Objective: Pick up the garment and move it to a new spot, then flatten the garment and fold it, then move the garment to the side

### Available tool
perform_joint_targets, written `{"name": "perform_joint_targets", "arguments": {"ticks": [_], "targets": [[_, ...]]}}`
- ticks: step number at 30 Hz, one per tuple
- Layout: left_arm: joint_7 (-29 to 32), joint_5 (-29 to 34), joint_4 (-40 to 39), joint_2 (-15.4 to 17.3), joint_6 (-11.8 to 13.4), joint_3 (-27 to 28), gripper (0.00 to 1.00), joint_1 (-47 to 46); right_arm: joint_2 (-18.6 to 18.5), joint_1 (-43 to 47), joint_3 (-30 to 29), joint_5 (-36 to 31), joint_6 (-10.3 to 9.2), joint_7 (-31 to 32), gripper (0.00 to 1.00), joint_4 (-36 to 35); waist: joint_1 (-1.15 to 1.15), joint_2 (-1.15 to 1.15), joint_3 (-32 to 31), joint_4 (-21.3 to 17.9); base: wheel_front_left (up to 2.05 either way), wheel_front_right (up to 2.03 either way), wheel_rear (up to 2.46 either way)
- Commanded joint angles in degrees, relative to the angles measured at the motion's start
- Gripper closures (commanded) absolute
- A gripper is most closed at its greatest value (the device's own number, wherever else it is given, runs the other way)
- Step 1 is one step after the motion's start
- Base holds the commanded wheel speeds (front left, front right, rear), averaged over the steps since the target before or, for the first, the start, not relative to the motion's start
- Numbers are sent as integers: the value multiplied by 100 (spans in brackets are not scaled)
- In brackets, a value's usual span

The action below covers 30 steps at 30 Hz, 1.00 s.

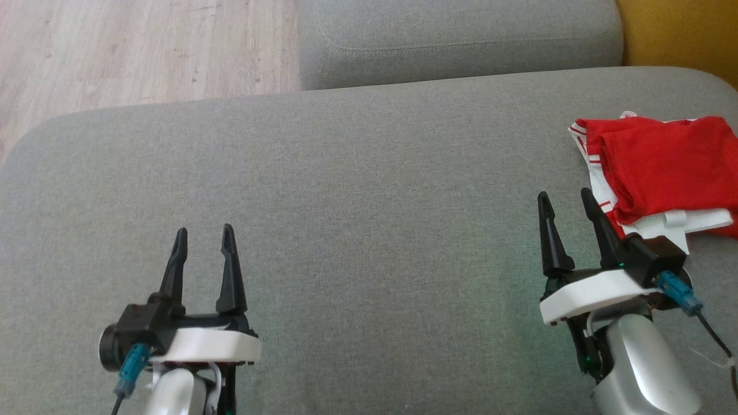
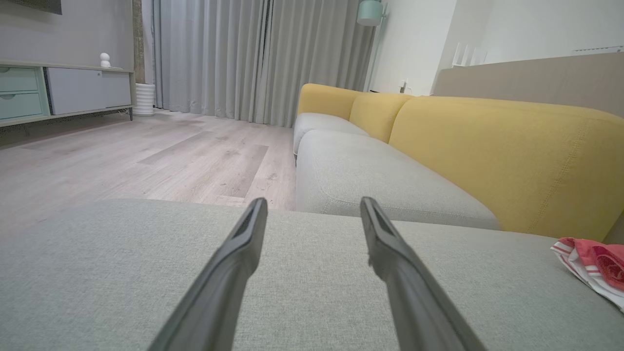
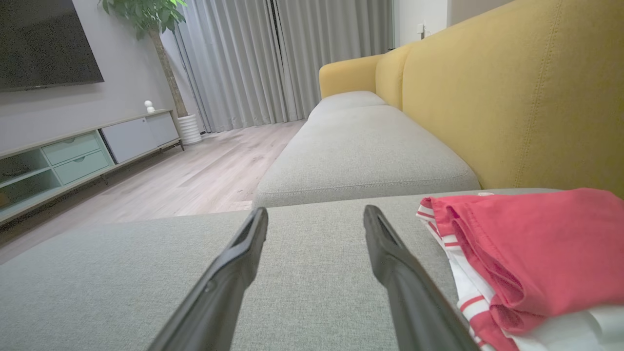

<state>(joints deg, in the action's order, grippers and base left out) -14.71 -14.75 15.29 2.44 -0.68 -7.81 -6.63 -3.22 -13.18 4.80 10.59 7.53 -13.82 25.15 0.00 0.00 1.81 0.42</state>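
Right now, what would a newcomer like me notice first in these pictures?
The bright red and white garment stands out first, lying folded at the right edge of the grey sofa cushion. Next come the two dark forked hands over the cushion, the left hand at the lower left and the right hand beside the garment, both open and empty. A yellow sofa back rises behind.
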Motion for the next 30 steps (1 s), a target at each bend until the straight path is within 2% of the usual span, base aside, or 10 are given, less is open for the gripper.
{"name": "perform_joint_targets", "arguments": {"ticks": [1, 30], "targets": [[-29, -27, -177, 44, 39, 222, 0, -133, 34, -122, 144, 21, -4, -100, 0, -147, 0, 0, -7, -1, 0, 0, 0], [-29, -408, -133, 44, 134, 378, 0, -90, 34, -208, 256, 132, -4, -116, 0, -76, 0, 0, -44, -88, 0, 0, 0]]}}
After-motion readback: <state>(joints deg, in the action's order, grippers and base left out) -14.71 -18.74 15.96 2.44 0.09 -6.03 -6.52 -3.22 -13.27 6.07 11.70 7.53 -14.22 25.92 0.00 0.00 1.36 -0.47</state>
